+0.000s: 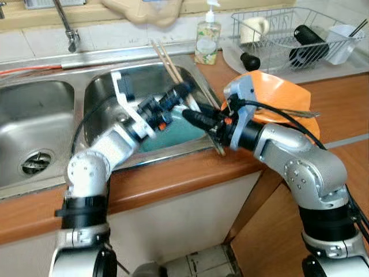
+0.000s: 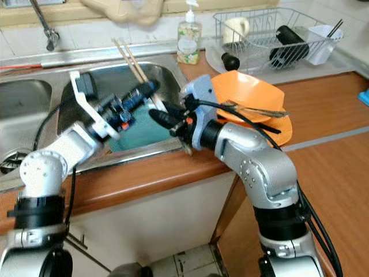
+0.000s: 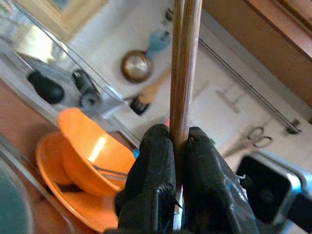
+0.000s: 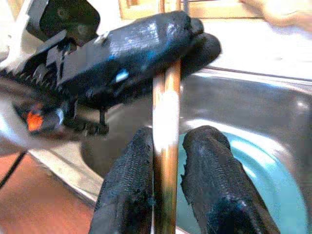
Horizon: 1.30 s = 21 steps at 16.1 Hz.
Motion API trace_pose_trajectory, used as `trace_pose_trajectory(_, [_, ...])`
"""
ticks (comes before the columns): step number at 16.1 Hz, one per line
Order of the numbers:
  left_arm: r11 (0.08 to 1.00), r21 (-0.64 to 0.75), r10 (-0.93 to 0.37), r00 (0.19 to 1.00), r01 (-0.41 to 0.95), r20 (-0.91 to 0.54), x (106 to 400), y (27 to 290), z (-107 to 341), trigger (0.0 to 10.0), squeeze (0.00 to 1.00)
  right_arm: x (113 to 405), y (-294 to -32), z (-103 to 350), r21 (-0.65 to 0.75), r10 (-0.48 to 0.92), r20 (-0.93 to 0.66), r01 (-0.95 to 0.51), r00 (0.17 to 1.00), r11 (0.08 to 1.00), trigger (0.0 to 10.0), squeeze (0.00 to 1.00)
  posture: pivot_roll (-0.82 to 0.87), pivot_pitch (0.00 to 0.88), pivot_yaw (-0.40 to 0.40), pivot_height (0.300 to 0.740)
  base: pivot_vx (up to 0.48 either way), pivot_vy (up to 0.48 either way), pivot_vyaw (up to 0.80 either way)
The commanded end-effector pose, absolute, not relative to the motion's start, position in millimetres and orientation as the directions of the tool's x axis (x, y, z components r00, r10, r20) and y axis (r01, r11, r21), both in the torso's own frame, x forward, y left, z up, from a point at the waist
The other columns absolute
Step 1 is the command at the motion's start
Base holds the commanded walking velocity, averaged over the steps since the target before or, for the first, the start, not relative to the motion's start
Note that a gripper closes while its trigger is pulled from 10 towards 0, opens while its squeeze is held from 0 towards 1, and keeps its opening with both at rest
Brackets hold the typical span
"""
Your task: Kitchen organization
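A pair of wooden chopsticks (image 1: 167, 63) stands tilted over the right sink basin (image 1: 109, 92). My left gripper (image 1: 183, 91) is shut on them about midway; in the left wrist view its fingers (image 3: 156, 161) clamp the sticks. My right gripper (image 1: 195, 117) reaches in from the right, just below the left one. In the right wrist view its two fingertips (image 4: 131, 161) flank the chopsticks (image 4: 165, 117), one touching and the other a narrow gap away. A teal plate (image 1: 173, 139) lies in the basin under both grippers.
Stacked orange bowls (image 1: 277, 95) holding a metal utensil (image 1: 297, 112) sit on the wooden counter to the right. Behind them are a wire dish rack (image 1: 288, 29) with a mug and a soap bottle (image 1: 207, 37). The faucet (image 1: 69, 32) and left basin (image 1: 34, 115) lie left.
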<state>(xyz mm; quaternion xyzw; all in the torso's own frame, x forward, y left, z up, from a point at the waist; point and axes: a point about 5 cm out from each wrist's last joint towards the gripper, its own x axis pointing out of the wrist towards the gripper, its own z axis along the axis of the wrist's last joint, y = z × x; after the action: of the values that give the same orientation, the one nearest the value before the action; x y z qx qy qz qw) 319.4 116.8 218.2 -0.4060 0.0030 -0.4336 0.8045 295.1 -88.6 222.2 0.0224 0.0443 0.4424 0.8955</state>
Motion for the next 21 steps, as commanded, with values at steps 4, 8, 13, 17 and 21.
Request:
trace_pose_trajectory(4, [0.546,-0.7,-0.486,0.855,0.46,0.181,358.5,153.4,211.2,0.0,0.0,300.7,-103.1,215.2,0.078,0.707,-0.135,-0.704,0.694,0.706,10.0,0.0,-0.05,0.0,0.077,0.74,0.0,0.0,0.0])
trace_pose_trajectory(8, [0.693,-0.705,-0.273,0.96,0.152,-0.062,388.0,169.8,194.1,10.0,0.0,296.9,-104.8,215.9,0.07,0.691,-0.142,-0.69,0.708,0.721,10.0,0.0,-0.06,0.0,0.081,0.74,0.0,0.0,0.0])
trace_pose_trajectory(13, [0.75,-0.661,-0.159,0.963,-0.025,-0.217,401.0,169.4,178.9,10.0,1.0,288.0,-94.0,215.4,0.083,0.711,-0.137,-0.707,0.69,0.702,10.0,0.05,-0.07,0.0,0.086,0.74,0.0,0.0,0.0])
trace_pose_trajectory(17, [0.837,-0.547,-0.159,0.949,-0.017,-0.274,401.8,161.9,172.0,10.0,1.0,285.8,-90.6,212.1,0.162,0.701,-0.144,-0.682,0.699,0.713,10.0,1.0,-0.07,0.0,0.084,0.74,0.0,0.0,0.0])
trace_pose_trajectory(21, [0.914,-0.383,-0.226,0.953,0.135,-0.202,401.0,159.5,179.0,10.0,1.0,290.9,-95.9,216.5,0.144,0.636,-0.134,-0.62,0.76,0.771,10.0,1.0,-0.07,0.0,0.08,0.74,0.0,0.0,0.0])
